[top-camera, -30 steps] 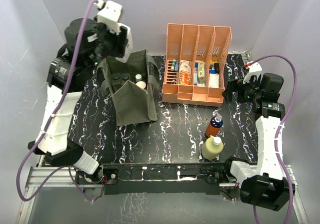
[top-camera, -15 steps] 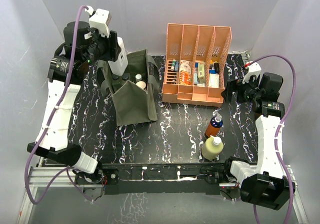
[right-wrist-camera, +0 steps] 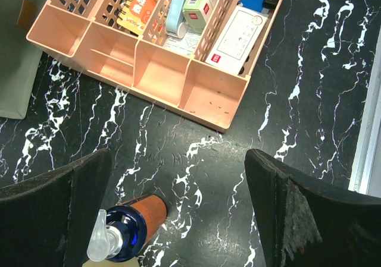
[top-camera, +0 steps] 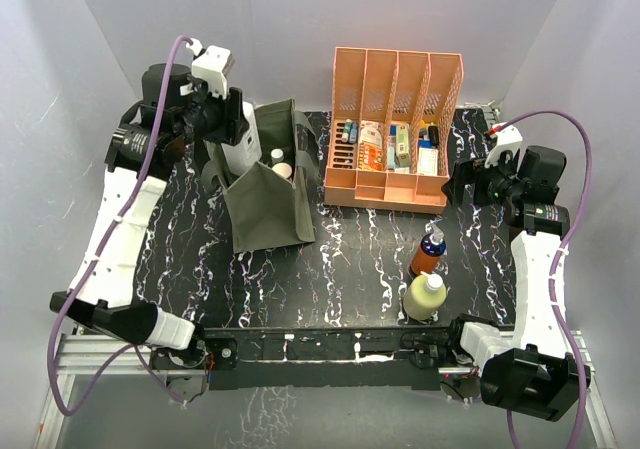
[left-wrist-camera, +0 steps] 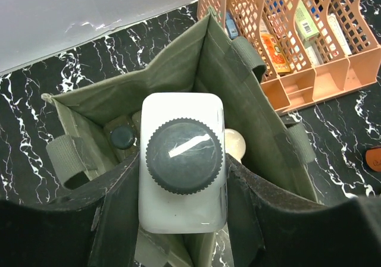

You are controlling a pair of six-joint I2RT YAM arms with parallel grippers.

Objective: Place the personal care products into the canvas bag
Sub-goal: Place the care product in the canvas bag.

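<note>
- Top external view: the black white-veined marble-look table carries everything, with the soft olive-green canvas bag standing open at its far left.
- The bag is limp fabric. Its walls would likely fold inward if nudged, and its strap handles droop at the mouth where a descending bottle could snag.
- The peach slotted plastic file organiser sits just right of the bag, holding small boxes and tubes. It stays out of the task but leaves little room on that side.
- The left gripper is clamped on the white rectangular plastic bottle with a ribbed grey screw cap, held upright over the bag mouth.
- The white bottle looks rigid and smooth-sided, probably fairly heavy if full. A hold across its flat faces below the cap looks secure.
- The pale yellow round bottle stands on the near right of the table, not yet bagged. Its body is probably the best place to grip.
- The small orange bottle with a blue top and clear pump stands just behind it. It looks light and easy to tip, and its pump nozzle looks fragile.
- The right gripper hangs spread and empty behind and to the right of that bottle.
- A dark cap and a cream rounded top show inside the bag, leaving a tight gap.
</note>
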